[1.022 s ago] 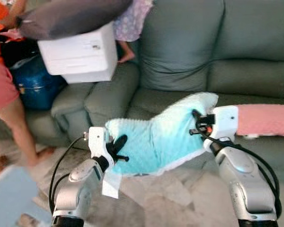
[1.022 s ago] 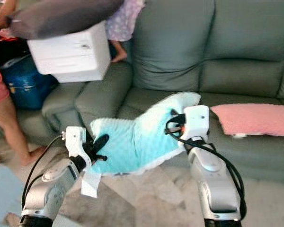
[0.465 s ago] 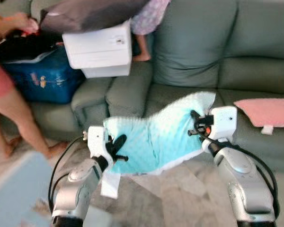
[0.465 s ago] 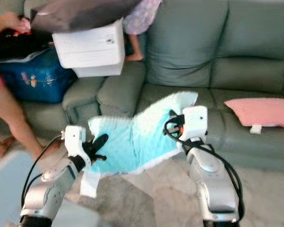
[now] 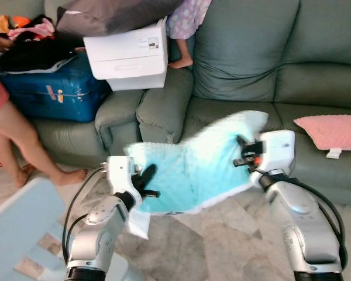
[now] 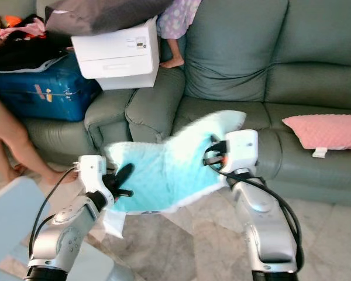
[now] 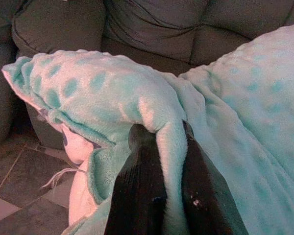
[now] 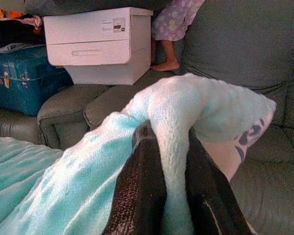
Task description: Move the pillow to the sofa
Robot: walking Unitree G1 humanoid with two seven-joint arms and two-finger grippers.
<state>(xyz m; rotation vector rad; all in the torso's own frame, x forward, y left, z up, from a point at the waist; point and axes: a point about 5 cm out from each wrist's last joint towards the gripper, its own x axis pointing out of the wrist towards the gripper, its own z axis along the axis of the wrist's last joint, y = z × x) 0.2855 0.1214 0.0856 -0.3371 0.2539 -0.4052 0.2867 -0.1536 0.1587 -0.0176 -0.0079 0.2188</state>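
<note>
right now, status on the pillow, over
Left gripper and right gripper both shut on the fuzzy teal pillow, held over the floor. Grey-green sofa ahead; pink pillow on right seat.

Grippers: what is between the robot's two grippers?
The turquoise pillow stretches between the left gripper and right gripper, clear in the left eye view.

Person (image 5: 6, 129) cut off at frame's left edge, pink cushion (image 5: 333, 132) cropped at right edge, child's (image 5: 184, 23) upper body out of frame, printer's (image 5: 128, 52) label too small to read.
</note>
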